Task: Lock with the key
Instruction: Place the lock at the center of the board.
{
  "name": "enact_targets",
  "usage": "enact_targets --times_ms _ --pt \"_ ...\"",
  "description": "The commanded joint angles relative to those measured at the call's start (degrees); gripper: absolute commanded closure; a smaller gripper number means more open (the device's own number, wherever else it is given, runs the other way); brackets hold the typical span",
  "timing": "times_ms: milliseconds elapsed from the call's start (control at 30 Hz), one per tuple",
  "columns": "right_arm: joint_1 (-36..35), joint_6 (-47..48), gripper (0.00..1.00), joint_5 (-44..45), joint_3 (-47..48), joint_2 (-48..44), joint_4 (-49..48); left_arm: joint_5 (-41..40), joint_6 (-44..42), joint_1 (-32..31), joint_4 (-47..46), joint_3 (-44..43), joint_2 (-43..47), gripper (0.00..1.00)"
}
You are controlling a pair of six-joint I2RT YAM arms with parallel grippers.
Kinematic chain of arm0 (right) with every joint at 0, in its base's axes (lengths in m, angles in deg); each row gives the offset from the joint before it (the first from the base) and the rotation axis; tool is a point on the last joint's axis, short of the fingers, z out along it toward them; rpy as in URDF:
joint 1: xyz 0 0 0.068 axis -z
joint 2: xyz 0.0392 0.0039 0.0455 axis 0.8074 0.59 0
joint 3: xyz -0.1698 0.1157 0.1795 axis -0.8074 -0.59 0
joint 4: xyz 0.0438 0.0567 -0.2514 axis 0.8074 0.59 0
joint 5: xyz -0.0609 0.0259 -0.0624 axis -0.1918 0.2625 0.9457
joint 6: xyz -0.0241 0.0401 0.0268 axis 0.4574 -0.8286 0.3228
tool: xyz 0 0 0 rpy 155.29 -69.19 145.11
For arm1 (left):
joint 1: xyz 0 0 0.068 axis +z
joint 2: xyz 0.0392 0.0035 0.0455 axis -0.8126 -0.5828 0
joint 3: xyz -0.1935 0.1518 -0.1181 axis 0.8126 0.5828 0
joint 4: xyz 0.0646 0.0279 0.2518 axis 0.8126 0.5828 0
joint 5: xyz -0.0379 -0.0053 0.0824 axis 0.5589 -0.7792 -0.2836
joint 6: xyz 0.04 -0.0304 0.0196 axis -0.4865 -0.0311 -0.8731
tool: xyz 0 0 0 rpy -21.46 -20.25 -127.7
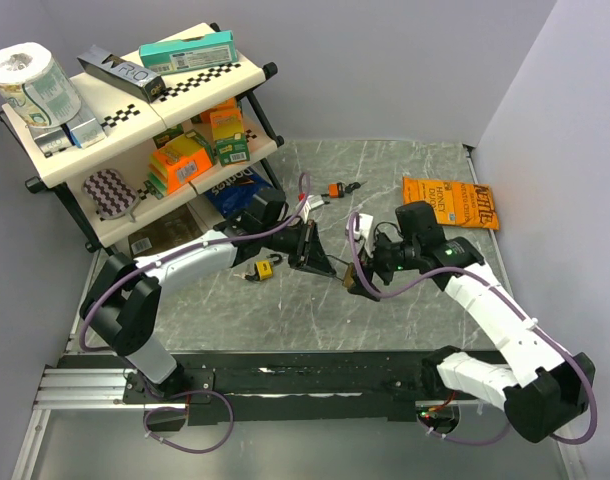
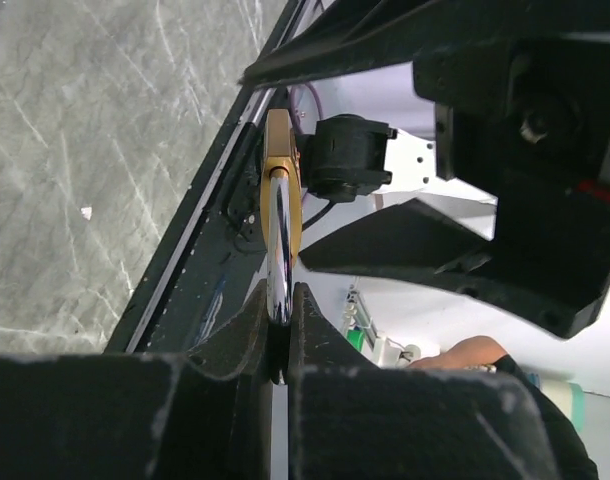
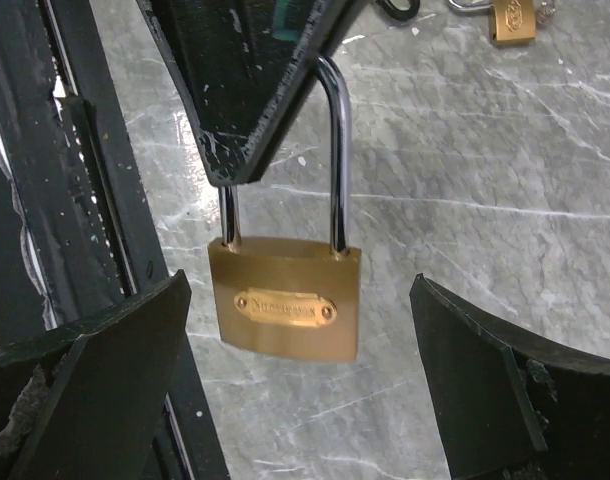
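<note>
Padlock (image 3: 285, 310) hangs above the desk (image 1: 385, 160), near its middle, suspended by its shackle (image 3: 337, 150).

1. Left tool (image 2: 280, 310): pressed together on the top of the shackle. The left wrist view shows the steel bar pinched between the two fingers, with the brass body edge-on beyond them.
2. Right tool (image 3: 297, 300): spread wide. One finger stands on each side of the brass body, and neither touches it.
3. Shackle: both legs meet the top of the body. The nameplate faces the right wrist camera.
4. Second padlock (image 1: 260, 268): lies flat on the desk beside the left arm, apart from both tools.
5. Orange item (image 1: 337, 188): lies on the desk farther back; too small to identify.
6. Bag (image 1: 450, 200): lies flat at the back right.
7. Shelf (image 1: 135, 130): stands at the left.
</note>
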Motion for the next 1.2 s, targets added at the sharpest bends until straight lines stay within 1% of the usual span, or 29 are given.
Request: enact_targets --times_ms 0,133,200,300,333,400,433,500,533,567,600,633,667,700,733,767,833,867,967,1000,1067,1100,1133,1167 --pt "-2.7 -0.5 0.00 2.1 0.8 0.9 -2.9 4.0 3.5 -0.4 -6.7 -0.7 1.6 0.99" --pt "-4.6 0.0 0.02 3.1 1.1 1.6 -2.9 4.3 4.6 -0.4 -7.5 -0.3 1.6 0.99" --pt "-5.5 0.1 0.05 4.4 1.0 1.8 -3.3 3.8 4.1 -0.4 -7.0 -0.5 1.7 0.99" --pt "-6.1 0.7 0.12 5.8 1.0 1.8 -3.3 4.2 5.1 -0.3 -7.8 0.0 1.8 0.99" --pt "-6.2 0.9 0.18 6.1 0.9 1.8 -3.3 4.4 5.4 -0.3 -8.3 0.4 2.0 0.99" --pt "-6.3 1.2 0.25 6.5 0.7 1.8 -3.5 4.4 5.7 -0.3 -9.1 0.8 2.1 0.99" --pt "-6.3 1.2 0.36 6.8 0.6 1.8 -3.7 4.4 5.7 -0.4 -9.1 0.8 2.2 0.99" --pt "-6.3 1.1 0.48 7.2 0.6 1.3 -3.7 4.4 5.2 -0.3 -8.7 0.9 2.2 0.99" --pt "-6.2 1.0 0.59 7.2 0.6 1.3 -3.7 4.2 5.1 -0.3 -8.6 1.1 2.4 0.99" --pt "-6.2 0.8 0.64 7.2 0.6 1.1 -3.7 4.2 4.8 -0.3 -8.4 1.2 2.6 0.95" --pt "-6.1 0.5 0.68 7.1 0.5 1.1 -3.8 4.0 4.5 -0.2 -8.1 1.4 2.8 0.90" --pt "-5.3 0.4 0.75 6.9 0.4 1.1 -3.7 3.6 4.2 0.0 -7.9 1.7 3.1 0.76" --pt "-4.8 -0.2 0.78 6.8 0.3 1.0 -3.5 3.1 3.9 0.4 -7.4 1.8 3.4 0.69" --pt "-4.1 -0.4 0.82 6.9 -0.3 0.9 -3.4 2.4 2.4 0.7 -5.1 1.7 3.8 0.51" --pt "-3.3 -0.6 0.85 6.7 -0.6 0.8 -3.2 1.6 1.7 1.7 -4.4 1.9 4.6 0.43" --pt "-0.3 -0.9 0.85 5.8 -0.9 0.6 -3.0 0.5 1.2 2.3 -3.7 2.1 5.2 0.36" --pt "3.7 -1.1 0.85 4.6 -1.3 0.8 -2.0 -1.0 -1.4 3.8 -1.6 2.5 7.0 0.20" --pt "8.6 -1.1 0.85 3.7 -1.5 0.9 -0.9 -2.8 -2.4 4.3 0.6 2.8 7.7 0.19" --pt "16.8 -0.3 0.86 4.7 -2.5 2.7 0.6 -5.7 -7.9 5.5 5.2 3.3 10.7 0.11" --pt "21.9 -0.1 0.90 6.8 -2.5 3.8 0.9 -7.7 -11.6 5.6 6.3 3.3 11.3 0.02" --pt "26.7 -0.4 0.93 8.6 -1.8 8.3 2.2 -9.8 -16.1 5.6 9.1 2.3 12.9 0.01" --pt "30.0 -0.8 0.94 10.5 -0.4 10.2 3.3 -12.9 -20.2 5.6 10.1 1.8 13.3 0.03" --pt "31.9 -1.4 0.94 11.0 0.3 13.8 3.7 -14.5 -22.0 5.6 10.7 0.9 14.1 0.04" --pt "33.4 -3.0 0.94 11.5 1.0 15.5 3.9 -16.0 -24.0 5.6 11.4 0.8 14.6 0.04"
